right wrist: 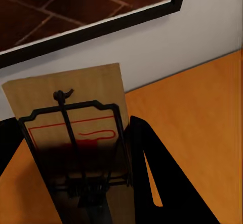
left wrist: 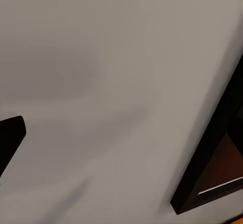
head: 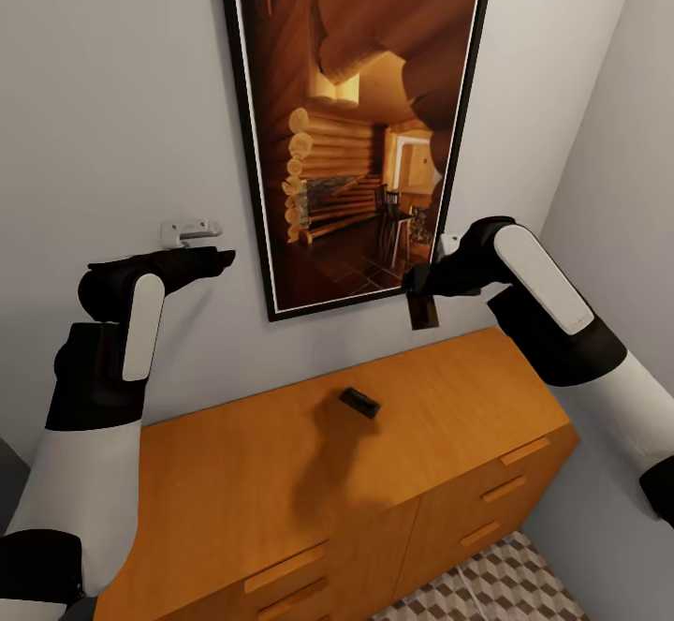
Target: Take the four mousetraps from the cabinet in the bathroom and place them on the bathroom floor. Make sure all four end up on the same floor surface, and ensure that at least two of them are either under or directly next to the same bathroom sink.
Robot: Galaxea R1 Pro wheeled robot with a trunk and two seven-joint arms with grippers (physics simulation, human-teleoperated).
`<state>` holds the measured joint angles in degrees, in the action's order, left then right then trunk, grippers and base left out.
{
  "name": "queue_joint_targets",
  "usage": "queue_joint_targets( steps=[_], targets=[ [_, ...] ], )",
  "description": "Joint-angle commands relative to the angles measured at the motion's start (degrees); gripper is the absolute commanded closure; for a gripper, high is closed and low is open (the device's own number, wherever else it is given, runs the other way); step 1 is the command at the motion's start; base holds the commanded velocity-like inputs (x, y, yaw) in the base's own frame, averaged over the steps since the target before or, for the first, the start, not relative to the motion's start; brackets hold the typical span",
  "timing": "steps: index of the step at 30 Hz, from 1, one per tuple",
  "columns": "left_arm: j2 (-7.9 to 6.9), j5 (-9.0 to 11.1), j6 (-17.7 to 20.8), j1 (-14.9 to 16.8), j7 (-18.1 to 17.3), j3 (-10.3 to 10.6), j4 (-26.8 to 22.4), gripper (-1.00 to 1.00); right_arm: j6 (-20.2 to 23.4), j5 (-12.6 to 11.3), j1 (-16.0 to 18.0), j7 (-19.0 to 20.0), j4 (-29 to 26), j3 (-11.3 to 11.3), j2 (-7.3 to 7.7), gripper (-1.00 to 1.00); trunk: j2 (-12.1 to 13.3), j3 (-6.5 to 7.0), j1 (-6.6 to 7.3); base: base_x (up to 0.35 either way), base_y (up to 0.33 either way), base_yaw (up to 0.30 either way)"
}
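My right gripper [head: 420, 295] is shut on a mousetrap [head: 423, 310] and holds it in the air above the cabinet [head: 234, 471], in front of the wall picture. In the right wrist view that mousetrap [right wrist: 76, 117] is a pale wooden board with black wire parts and a red outline, clamped between the dark fingers [right wrist: 162, 178]. A second mousetrap [head: 359, 403] lies flat on the cabinet's top, near its middle. My left gripper [head: 221, 259] is raised near the wall, left of the picture, open with nothing in it. A patch of patterned bathroom floor [head: 501, 584] shows below the cabinet front.
A large black-framed picture [head: 360, 125] of a log interior hangs on the grey wall above the cabinet. A small white part of my own arm sits just above my left gripper. The cabinet has slot-handled drawers [head: 505, 488]. A side wall [head: 618, 181] closes the right.
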<state>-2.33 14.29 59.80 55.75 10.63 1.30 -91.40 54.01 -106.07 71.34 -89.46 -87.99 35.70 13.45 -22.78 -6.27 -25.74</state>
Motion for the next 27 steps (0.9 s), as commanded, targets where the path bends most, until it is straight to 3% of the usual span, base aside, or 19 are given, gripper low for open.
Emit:
queue_joint_targets(
  steps=[1,5,9,12,17,27],
  targets=[
    [-0.05,0.58,0.20,0.07,0.60,0.13,-0.03,-1.00,0.29,-0.18,0.14,-0.54,0.00,0.22,0.14,1.00,-0.14,-0.14,-0.04,0.000,0.000,0.000],
    [-0.05,0.57,0.20,0.08,0.61,0.24,-0.02,-1.00,0.08,3.30,0.23,-0.54,0.11,1.97,1.28,1.00,-0.14,-0.14,-0.04,0.000,0.000,0.000],
    [-0.05,0.48,0.20,0.08,0.61,0.42,-0.01,-1.00,-0.04,7.50,0.27,-0.54,0.01,5.61,3.34,1.00,-0.14,-0.14,-0.04,0.000,0.000,0.000],
    [-0.05,0.42,0.20,0.09,0.63,1.11,-0.01,-1.00,-0.11,9.38,0.28,-0.54,-0.01,8.28,4.99,1.00,-0.14,-0.14,-0.04,0.000,0.000,0.000],
    [0.01,0.37,0.20,0.13,1.91,2.63,-0.01,-1.00,-0.11,10.79,0.34,-0.54,0.18,10.24,6.70,1.00,-0.14,-0.14,-0.04,0.000,0.000,0.000],
    [1.42,0.40,0.20,0.15,5.84,4.88,1.00,-1.00,0.60,11.81,2.01,-0.54,0.79,10.40,7.17,1.00,-0.14,-0.14,-0.04,0.000,0.000,0.000]
  ],
)
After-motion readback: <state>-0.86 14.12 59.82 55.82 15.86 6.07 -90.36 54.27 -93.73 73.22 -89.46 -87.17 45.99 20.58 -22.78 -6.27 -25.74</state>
